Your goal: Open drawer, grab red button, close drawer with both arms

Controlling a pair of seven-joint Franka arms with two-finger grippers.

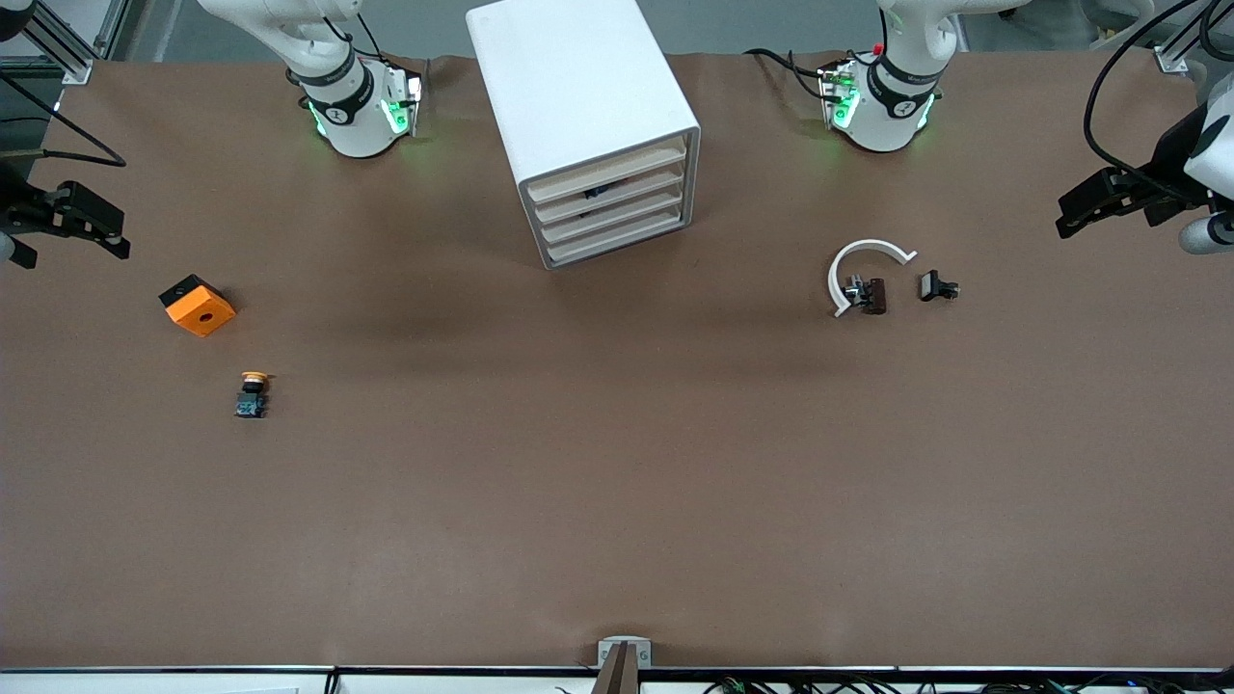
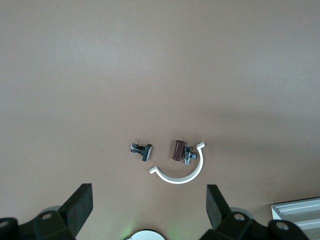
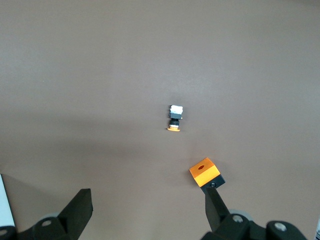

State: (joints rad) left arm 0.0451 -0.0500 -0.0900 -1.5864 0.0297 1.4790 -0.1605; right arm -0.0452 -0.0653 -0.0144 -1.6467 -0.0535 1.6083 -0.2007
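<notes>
The white cabinet (image 1: 578, 87) stands at the middle of the table near the arm bases, its four beige-edged drawers (image 1: 609, 202) all shut. A small dark thing (image 1: 595, 192) shows in the gap under the top drawer; I cannot tell what it is. The red-capped button is hidden. My left gripper (image 1: 1080, 214) hangs open and empty over the left arm's end of the table, fingers wide apart in the left wrist view (image 2: 150, 205). My right gripper (image 1: 96, 231) hangs open and empty over the right arm's end, also shown in the right wrist view (image 3: 150, 210).
An orange square block (image 1: 198, 306) and a yellow-capped switch (image 1: 253, 395) lie toward the right arm's end. A white curved piece (image 1: 863, 255), a small brown part (image 1: 872, 294) and a small black part (image 1: 935, 286) lie toward the left arm's end.
</notes>
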